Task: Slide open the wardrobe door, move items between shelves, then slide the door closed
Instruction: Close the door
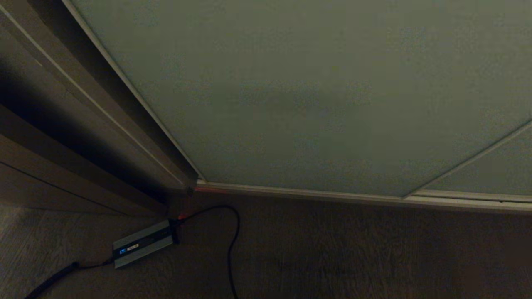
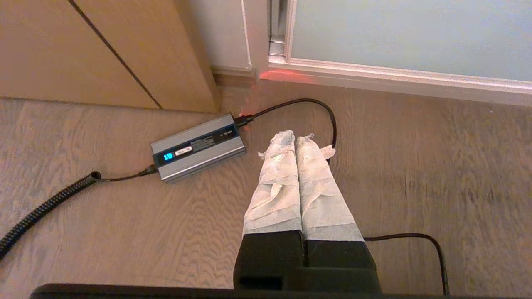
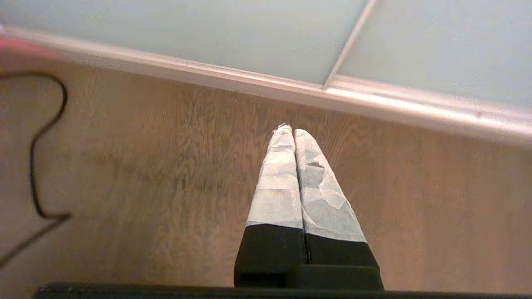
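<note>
Matte sliding wardrobe door, grainy wood floor (charger brushed metal).

Ahead of your left gripper, whose taped fingers are pressed together, a black cable loops across the floor just past the tips, and a grey power brick lies near, off to one side. Beyond them the wood side panel and the sliding wardrobe door wall you off. Your right gripper, fingers also together, has bare floor around it; the door blocks ahead.
</note>
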You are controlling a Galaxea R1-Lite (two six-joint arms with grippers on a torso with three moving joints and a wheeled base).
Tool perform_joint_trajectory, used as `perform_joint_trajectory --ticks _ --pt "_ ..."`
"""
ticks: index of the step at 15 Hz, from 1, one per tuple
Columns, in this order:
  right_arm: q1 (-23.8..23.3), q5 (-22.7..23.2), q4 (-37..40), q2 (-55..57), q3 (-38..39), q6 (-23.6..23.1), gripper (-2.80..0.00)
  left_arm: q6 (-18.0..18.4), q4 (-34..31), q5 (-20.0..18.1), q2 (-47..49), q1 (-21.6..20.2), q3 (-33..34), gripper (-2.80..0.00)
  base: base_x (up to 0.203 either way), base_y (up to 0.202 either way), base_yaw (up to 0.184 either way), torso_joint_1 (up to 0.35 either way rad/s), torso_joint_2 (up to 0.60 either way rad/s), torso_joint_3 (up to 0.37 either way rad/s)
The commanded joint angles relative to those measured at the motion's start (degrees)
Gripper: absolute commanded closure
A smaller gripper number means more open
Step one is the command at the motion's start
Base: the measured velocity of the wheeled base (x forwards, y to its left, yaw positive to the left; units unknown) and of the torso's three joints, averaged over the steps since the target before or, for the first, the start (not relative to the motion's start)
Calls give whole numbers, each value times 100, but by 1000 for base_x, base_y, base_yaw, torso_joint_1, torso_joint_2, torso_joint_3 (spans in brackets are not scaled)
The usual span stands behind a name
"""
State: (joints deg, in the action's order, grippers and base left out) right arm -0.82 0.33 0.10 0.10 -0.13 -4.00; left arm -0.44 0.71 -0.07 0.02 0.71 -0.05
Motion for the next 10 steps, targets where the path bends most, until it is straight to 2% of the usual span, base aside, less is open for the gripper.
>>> perform_joint_trajectory --ticks 1,7,10 --pt "3 162 34 -1 40 -249 0 0 8 -1 -2 0 -4 0 0 0 0 0 0 0" --pt "3 142 43 -10 40 -198 0 -8 0 -1 -2 0 -4 0 0 0 0 0 0 0" --pt "3 82 8 -10 40 180 0 0 0 -1 -2 0 -4 0 0 0 0 0 0 0"
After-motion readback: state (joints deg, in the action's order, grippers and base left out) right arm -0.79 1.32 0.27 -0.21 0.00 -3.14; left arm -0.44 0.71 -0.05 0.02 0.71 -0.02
